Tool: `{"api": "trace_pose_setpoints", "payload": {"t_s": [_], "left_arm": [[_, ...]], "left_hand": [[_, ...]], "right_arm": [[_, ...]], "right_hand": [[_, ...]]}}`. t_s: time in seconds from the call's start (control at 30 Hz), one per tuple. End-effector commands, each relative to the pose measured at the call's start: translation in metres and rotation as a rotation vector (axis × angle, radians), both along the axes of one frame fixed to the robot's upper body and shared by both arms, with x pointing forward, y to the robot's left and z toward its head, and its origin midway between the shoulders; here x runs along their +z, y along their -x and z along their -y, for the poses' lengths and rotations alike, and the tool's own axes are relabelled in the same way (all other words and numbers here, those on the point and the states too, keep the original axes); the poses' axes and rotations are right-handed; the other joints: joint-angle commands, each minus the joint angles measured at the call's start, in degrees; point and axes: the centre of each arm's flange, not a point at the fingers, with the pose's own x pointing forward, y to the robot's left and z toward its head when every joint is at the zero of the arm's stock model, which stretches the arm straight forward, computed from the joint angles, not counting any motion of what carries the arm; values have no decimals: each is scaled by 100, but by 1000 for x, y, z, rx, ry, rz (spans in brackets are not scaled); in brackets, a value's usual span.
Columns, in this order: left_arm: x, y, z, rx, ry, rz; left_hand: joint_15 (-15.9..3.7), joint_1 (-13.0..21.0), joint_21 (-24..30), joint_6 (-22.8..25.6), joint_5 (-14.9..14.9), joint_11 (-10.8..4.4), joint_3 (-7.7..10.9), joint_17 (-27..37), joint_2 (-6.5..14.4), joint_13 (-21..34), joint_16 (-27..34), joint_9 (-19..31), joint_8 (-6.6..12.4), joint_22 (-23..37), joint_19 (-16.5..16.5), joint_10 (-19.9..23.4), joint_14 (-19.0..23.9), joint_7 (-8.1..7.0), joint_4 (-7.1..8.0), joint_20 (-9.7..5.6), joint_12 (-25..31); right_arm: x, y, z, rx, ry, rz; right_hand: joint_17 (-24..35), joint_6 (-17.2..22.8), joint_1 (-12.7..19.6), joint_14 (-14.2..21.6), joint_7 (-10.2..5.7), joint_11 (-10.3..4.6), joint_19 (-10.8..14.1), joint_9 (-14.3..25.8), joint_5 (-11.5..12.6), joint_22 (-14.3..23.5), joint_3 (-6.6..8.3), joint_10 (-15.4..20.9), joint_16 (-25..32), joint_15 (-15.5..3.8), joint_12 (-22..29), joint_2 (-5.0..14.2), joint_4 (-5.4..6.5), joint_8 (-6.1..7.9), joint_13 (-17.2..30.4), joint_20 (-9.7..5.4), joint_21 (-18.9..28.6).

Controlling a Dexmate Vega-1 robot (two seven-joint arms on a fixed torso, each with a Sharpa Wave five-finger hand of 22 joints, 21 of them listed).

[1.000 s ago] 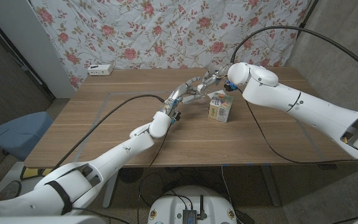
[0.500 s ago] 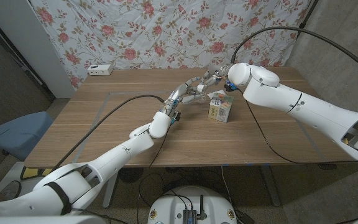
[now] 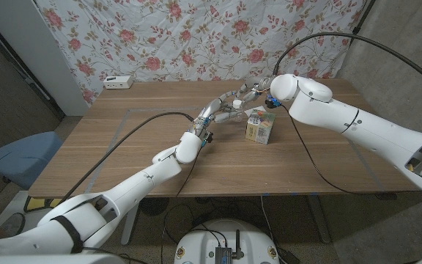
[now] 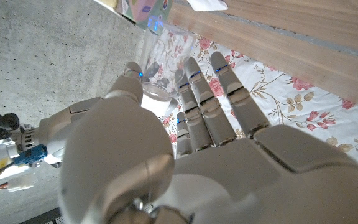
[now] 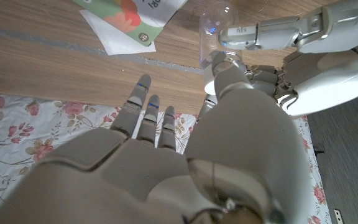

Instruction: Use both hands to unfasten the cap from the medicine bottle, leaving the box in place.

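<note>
White glossy plastic left hand (image 3: 222, 107) grips a clear, see-through medicine bottle (image 3: 238, 107) just left of the box (image 3: 259, 127), raised off the tabletop (image 3: 123, 147). Right hand (image 3: 255, 91) sits on the bottle's top; in the right wrist view its thumb is next to the bottle, other fingers (image 5: 146, 106) spread. Box: rectangular printed cardboard, upright on wood-grain tabletop. Behind the box, a floral cloth backdrop (image 3: 196, 37); small white device (image 3: 117, 81) at the far left edge.
</note>
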Motion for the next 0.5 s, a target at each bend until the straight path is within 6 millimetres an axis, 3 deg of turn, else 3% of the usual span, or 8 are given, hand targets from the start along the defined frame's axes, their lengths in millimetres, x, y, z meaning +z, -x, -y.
{"api": "trace_pose_setpoints", "payload": {"t_s": [0.03,0.5], "left_arm": [[-3,3,-1,2,0,-1],[-6,7,-5,6,10,-4]], "left_hand": [[-227,9,-3,32,32,-287,44,17,36,25,17,17,20,17,-29,357,46,-28,11,-3,33],[-240,-7,-3,35,31,-290,53,17,31,25,13,17,19,17,-30,359,40,-35,12,-5,31]], "right_arm": [[-2,4,1,7,-11,-1],[-4,7,-1,5,-35,23]], "right_hand": [[24,402,102,23,-281,-74,-8,17,-20,23,65,22,17,-48,-17,5,5,35,10,-28,-12],[33,748,263,-30,-279,-217,52,-2,-95,25,83,89,-2,-49,-3,3,32,110,8,-67,14]]}}
